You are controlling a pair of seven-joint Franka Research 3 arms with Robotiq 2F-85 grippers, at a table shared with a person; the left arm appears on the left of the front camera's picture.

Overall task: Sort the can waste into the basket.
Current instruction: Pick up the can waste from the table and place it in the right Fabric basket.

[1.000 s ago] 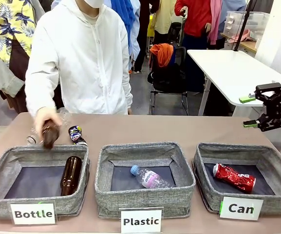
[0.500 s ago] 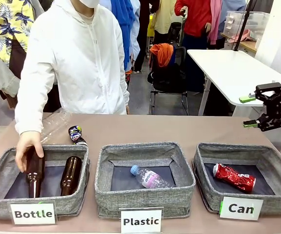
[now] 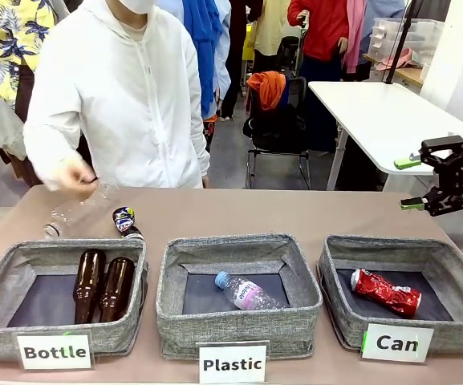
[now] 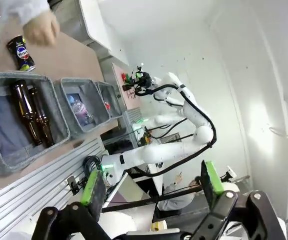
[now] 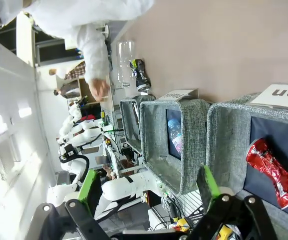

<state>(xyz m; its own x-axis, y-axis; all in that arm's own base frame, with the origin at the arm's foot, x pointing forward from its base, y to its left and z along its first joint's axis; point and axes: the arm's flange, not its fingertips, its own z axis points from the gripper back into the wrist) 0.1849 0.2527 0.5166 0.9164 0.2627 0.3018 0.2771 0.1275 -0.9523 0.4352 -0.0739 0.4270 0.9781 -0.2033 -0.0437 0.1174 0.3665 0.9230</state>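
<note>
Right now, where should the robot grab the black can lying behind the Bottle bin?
Probably across its middle, from above. The black can lies on its side; one end is near the Bottle bin rim and a clear bottle lies close beside it, so coming sideways looks cramped.

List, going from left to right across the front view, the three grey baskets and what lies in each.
Bottle basket with two brown bottles → Plastic basket with a clear bottle → Can basket with a crushed red can.
</note>
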